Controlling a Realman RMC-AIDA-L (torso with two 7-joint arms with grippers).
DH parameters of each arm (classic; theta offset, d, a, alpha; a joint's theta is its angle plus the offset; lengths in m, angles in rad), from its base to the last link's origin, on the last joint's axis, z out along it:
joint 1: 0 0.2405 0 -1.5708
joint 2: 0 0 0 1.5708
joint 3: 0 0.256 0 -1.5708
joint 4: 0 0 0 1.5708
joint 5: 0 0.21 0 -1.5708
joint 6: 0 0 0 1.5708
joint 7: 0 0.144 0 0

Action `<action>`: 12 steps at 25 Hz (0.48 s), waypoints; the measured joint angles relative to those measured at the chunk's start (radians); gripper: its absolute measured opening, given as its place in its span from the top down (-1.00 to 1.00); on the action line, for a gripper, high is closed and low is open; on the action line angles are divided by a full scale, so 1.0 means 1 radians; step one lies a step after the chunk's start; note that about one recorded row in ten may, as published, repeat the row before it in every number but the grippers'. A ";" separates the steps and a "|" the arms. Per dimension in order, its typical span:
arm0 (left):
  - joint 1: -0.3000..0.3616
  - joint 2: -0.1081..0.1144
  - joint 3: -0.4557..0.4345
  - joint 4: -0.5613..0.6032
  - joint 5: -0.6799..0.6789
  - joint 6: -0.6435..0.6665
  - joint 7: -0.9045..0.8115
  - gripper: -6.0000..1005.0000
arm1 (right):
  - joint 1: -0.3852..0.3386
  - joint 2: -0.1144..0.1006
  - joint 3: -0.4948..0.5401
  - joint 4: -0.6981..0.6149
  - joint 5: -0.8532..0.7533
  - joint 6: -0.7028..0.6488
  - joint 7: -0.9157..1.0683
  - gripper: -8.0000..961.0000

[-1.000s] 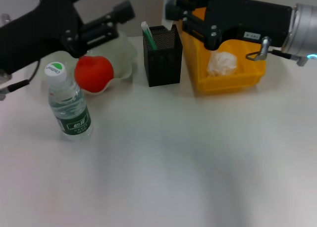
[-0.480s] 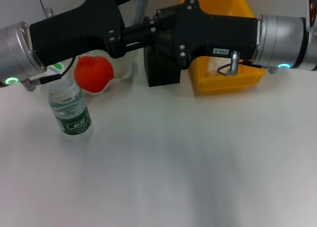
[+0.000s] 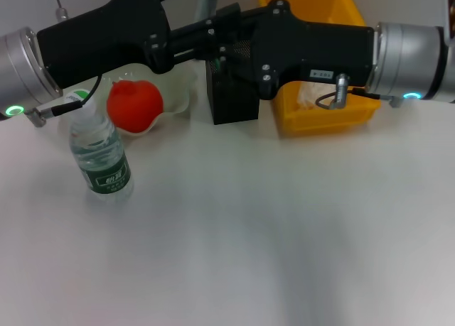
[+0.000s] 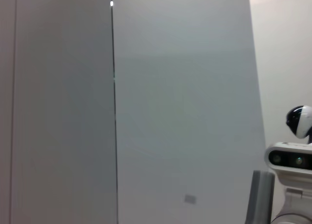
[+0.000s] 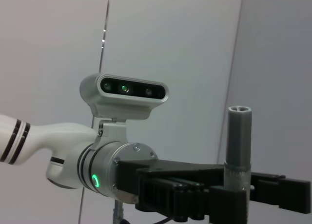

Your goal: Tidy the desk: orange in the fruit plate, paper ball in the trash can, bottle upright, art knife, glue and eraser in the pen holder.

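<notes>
At twelve o'clock above the pen holder (image 3: 233, 99), two grippers meeting, fingers hidden, impossible to tell.

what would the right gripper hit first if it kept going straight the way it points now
Probably the left gripper. In the head view the right gripper points toward the robot's left, above the pen holder, and the two arms seem to meet there. Depth is unclear, so it might pass in front or behind.

One bottle (image 3: 100, 153), one orange (image 3: 134, 105)
</notes>
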State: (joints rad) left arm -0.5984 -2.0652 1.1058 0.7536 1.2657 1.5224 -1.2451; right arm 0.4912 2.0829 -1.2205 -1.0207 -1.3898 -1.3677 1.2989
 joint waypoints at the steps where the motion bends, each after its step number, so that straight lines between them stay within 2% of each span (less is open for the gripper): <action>1: 0.001 0.001 0.000 0.000 0.000 -0.004 0.001 -0.44 | -0.002 0.000 0.004 -0.002 -0.001 0.000 0.002 0.72; 9: 0.014 0.005 -0.003 0.002 0.001 -0.027 0.001 -0.43 | -0.015 -0.001 0.032 -0.007 -0.007 0.002 0.003 0.72; 12: 0.015 0.005 -0.003 0.004 0.001 -0.028 0.001 -0.37 | -0.016 -0.001 0.037 -0.004 -0.010 0.006 0.001 0.72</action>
State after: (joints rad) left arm -0.5838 -2.0603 1.1029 0.7575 1.2671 1.4942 -1.2442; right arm 0.4755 2.0816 -1.1833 -1.0242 -1.3994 -1.3617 1.2997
